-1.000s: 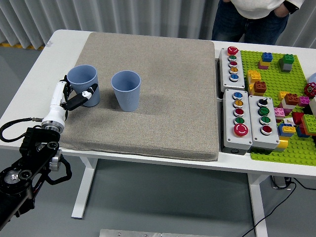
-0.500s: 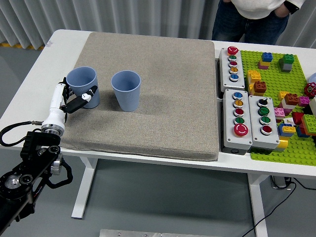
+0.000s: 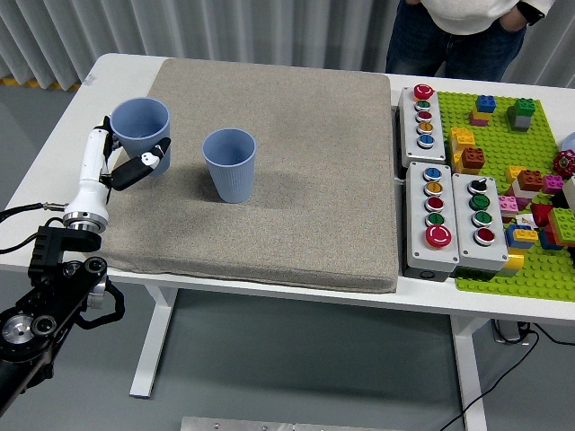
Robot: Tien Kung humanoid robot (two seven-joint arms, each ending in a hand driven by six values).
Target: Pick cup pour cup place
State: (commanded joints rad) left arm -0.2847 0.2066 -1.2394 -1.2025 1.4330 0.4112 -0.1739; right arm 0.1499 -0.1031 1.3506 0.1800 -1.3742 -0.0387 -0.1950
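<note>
The robot's left hand point(image 3: 126, 162) grips a blue cup point(image 3: 141, 135), now higher than a second ago. A second blue cup point(image 3: 230, 164) stands unmoved on the grey mat point(image 3: 296, 180); a person point(image 3: 463, 31) waits beyond.

three button boxes point(image 3: 444, 218) beside a green brick baseplate point(image 3: 517, 193) — person point(image 3: 463, 31) behind.

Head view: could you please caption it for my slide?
Left hand grips one blue cup beside a second cup on the mat.
</note>
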